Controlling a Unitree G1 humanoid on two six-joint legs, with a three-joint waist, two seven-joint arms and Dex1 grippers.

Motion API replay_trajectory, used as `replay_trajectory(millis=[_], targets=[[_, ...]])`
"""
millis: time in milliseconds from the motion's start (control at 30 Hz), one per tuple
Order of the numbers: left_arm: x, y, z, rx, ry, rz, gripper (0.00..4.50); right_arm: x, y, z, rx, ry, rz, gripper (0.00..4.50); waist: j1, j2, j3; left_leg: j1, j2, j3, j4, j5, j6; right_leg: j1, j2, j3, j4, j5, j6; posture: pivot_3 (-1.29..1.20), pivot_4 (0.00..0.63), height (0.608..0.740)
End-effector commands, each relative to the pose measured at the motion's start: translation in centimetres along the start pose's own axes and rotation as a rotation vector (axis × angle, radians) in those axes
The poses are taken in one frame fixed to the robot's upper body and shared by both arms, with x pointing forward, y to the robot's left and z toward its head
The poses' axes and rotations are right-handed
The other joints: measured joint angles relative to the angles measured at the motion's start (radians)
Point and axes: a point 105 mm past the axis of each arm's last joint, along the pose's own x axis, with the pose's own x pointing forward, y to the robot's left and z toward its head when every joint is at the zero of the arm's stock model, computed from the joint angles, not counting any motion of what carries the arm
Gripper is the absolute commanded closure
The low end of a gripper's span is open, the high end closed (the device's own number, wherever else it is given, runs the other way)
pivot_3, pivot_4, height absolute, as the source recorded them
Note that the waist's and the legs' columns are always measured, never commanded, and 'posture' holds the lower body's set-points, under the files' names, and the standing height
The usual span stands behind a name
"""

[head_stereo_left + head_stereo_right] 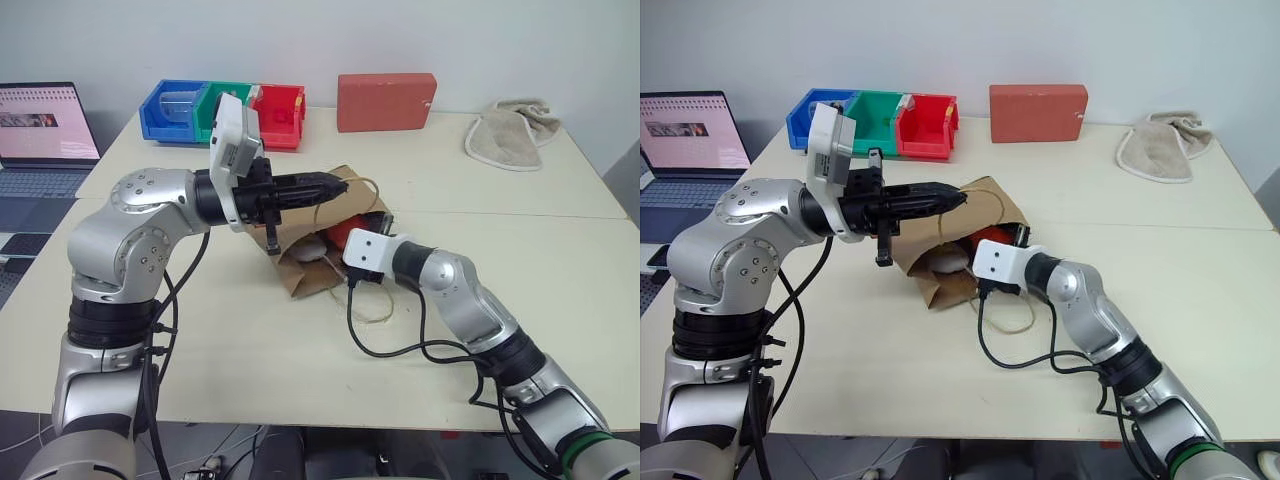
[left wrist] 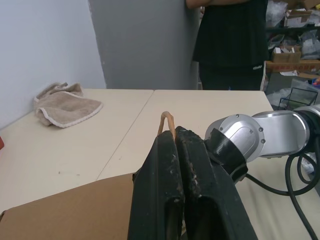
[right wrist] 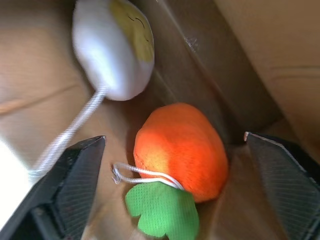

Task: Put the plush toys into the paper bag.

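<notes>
Left gripper (image 2: 175,145): fingers pressed together on the bag's handle (image 2: 167,121), a thin loop that sticks out just past the tips. It holds the upper lip of the bag (image 1: 985,205) lifted, so the mouth stays open toward the right arm.

Right gripper (image 3: 175,150): jaws spread wide, one finger (image 3: 70,185) on each side of the orange toy (image 3: 180,150), neither pad touching it. The gripper is inside the bag's mouth; the head views show its wrist at the opening.

Toys: both lie inside the bag. The orange toy sits between the open fingers, resting on brown paper, its green felt tag (image 3: 160,210) and white loop nearest the wrist. The white toy (image 3: 115,47) lies beyond the fingertips, deeper in, against the bag wall; its cord runs back past one finger.

Judgement: placing looks done; what remains is the withdrawal.

Risks:
- The white loop or the white toy's cord could catch a finger as the gripper backs out, dragging a toy back over the lip.
- The open jaws are wide against the bag walls; pulling out at an angle could snag the paper and shift or tip the bag.
- The bag lies on its side, mouth held up only by the handle. If the left gripper lets go early, the lip would sag onto the right wrist.
- A toy so near the mouth could roll out if the bag is jolted.
</notes>
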Motion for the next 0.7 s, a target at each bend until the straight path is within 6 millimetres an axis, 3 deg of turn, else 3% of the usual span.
replay_trajectory(millis=[33, 300, 433, 567, 700], targets=[[0.1, 0.1, 1.2, 0.051, -0.024, 0.001, 4.5, -0.9, -0.7, 1.9, -0.004, -0.063, -0.01, 0.02, 0.0, 0.0, 0.0, 0.0, 0.0, 0.0, 0.0, 0.0, 0.0, 0.0, 0.0, 0.0, 0.0, 0.0, 0.0, 0.0, 0.15, 0.74], [0.5, 0.3, 0.9, 0.052, -0.022, 0.007, 4.5, -4.0, -0.6, 4.3, 0.0, -0.218, 0.121, 0.02, 0.003, 0.0, 0.0, 0.0, 0.0, 0.0, 0.0, 0.0, 0.0, 0.0, 0.0, 0.0, 0.0, 0.0, 0.0, 0.0, 0.15, 0.74], [0.8, 0.2, 0.6, 0.05, -0.023, 0.001, 4.5, -7.2, -0.5, 4.2, 0.19, -0.28, 0.221, 0.02, 0.002, 0.0, 0.0, 0.0, 0.0, 0.0, 0.0, 0.0, 0.0, 0.0, 0.0, 0.0, -0.001, 0.0, 0.0, 0.0, 0.15, 0.74], [0.9, 0.2, 0.6, 0.052, -0.025, 0.003, 4.5, -11.0, 0.6, 3.4, 0.352, -0.296, 0.366, 0.02, 0.005, 0.0, 0.0, 0.0, 0.0, -0.001, 0.0, 0.0, 0.0, 0.001, 0.0, -0.001, -0.002, 0.0, 0.0, 0.0, 0.15, 0.74], [0.7, 0.2, 0.6, 0.056, -0.023, 0.005, 4.5, -11.7, 1.0, -0.4, 0.432, -0.12, 0.302, 0.02, -0.001, 0.0, 0.0, 0.001, 0.0, 0.0, 0.0, 0.0, 0.0, 0.001, 0.0, -0.001, 0.0, -0.001, -0.001, 0.0, 0.15, 0.74]])
